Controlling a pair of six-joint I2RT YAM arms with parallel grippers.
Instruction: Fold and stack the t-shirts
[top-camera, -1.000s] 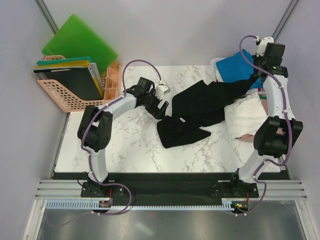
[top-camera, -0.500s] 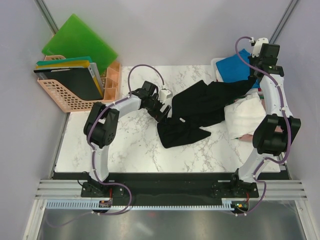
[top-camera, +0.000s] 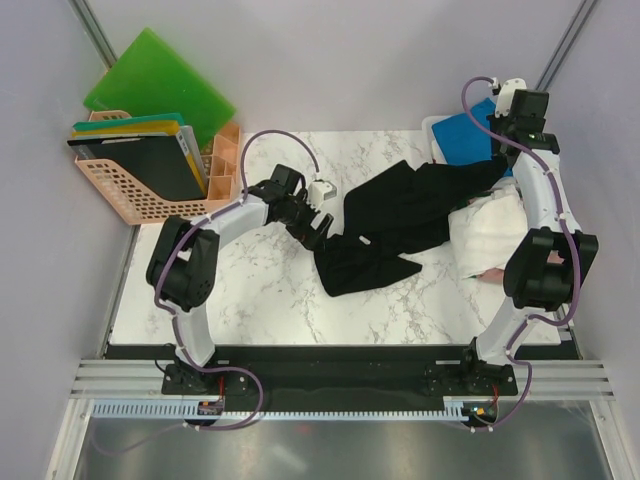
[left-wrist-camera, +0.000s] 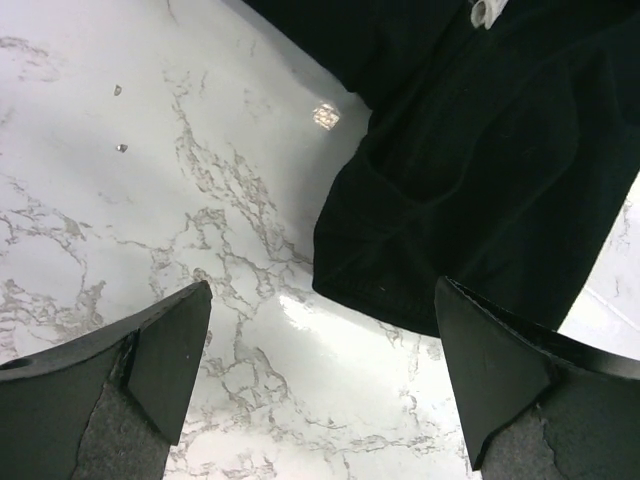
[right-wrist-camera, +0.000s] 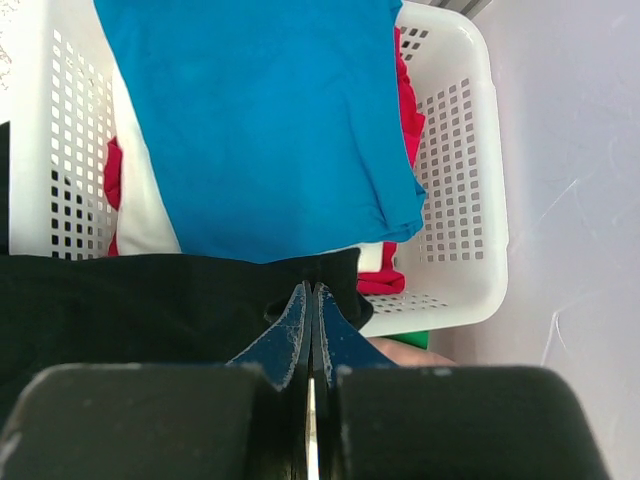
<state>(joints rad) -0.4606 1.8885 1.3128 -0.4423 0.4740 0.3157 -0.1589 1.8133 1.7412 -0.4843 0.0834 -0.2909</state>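
Hovering spread wide over the marble counter (top-camera: 250, 290), the left fingers (left-wrist-camera: 165, 350) straddle the left hem of the black t-shirt (top-camera: 400, 215); it sprawls rightward to the white basket (right-wrist-camera: 455, 200); there the right fingers (right-wrist-camera: 290, 335) pinch its edge, beside the blue t-shirt (right-wrist-camera: 260, 120).

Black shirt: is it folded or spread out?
Not folded. The black shirt lies loose and rumpled across the table, one end reaching the basket, where the shut right hand pinches it.
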